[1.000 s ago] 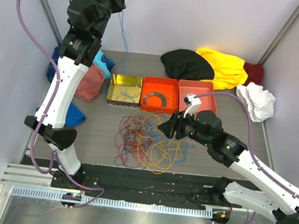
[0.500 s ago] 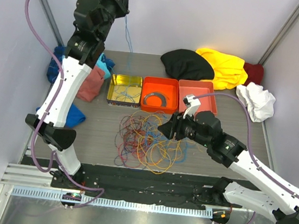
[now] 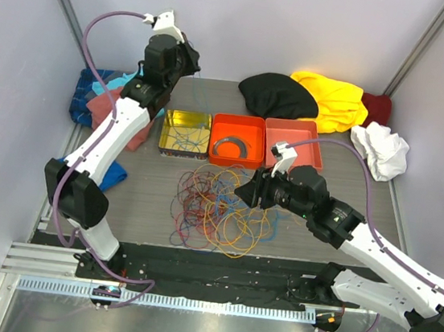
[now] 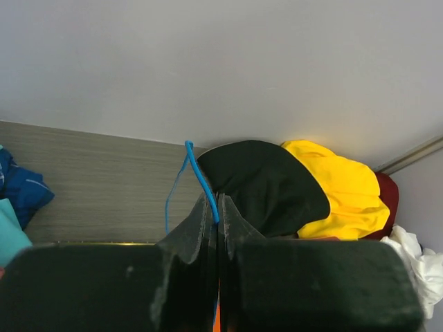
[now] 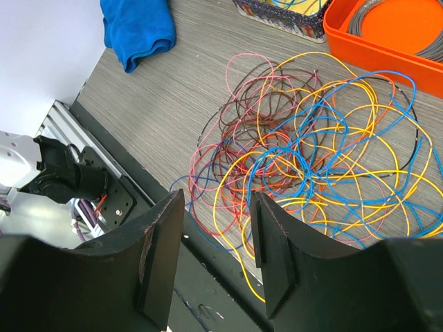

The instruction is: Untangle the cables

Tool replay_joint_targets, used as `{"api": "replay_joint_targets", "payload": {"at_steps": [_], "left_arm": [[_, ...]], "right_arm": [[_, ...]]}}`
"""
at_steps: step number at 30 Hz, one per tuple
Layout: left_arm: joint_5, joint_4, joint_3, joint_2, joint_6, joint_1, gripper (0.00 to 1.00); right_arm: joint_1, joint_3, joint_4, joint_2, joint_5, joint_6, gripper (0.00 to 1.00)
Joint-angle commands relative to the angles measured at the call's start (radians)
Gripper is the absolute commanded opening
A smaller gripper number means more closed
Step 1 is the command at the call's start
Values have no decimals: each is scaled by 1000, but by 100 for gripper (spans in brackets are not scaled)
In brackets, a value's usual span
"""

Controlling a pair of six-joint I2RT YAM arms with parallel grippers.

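The left gripper [image 4: 217,207] has dropped lower, clamped on a blue cable [image 4: 198,173]; right gripper [image 5: 216,207] stands apart.

left arm [image 3: 118,125] swung down, left gripper [image 4: 213,207] and its blue cable [image 4: 197,173] lower, nearer yellow tin [image 3: 203,123]

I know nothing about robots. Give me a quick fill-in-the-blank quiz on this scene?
The left arm's fingers pinch a thin ___ cable. The right arm's fingers stand ___ above the tangle. The grey curved strip lies in an ___ tray.
Missing words: blue, open, orange.
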Motion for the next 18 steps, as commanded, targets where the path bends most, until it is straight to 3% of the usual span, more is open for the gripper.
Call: {"api": "replay_joint_targets", "payload": {"at_steps": [1,8,18], "left_arm": [[-26,83,-26,-24,24,3,0],[-163,-22,-72,11,106,5,0],[-207,-196,-152,100,75,5,0]], "right_arm": [[5,-5,26,-5,13,-2,51],[5,-21,25,-6,21,-8,51],[6,-36,25,-17,33,-8,51]]}}
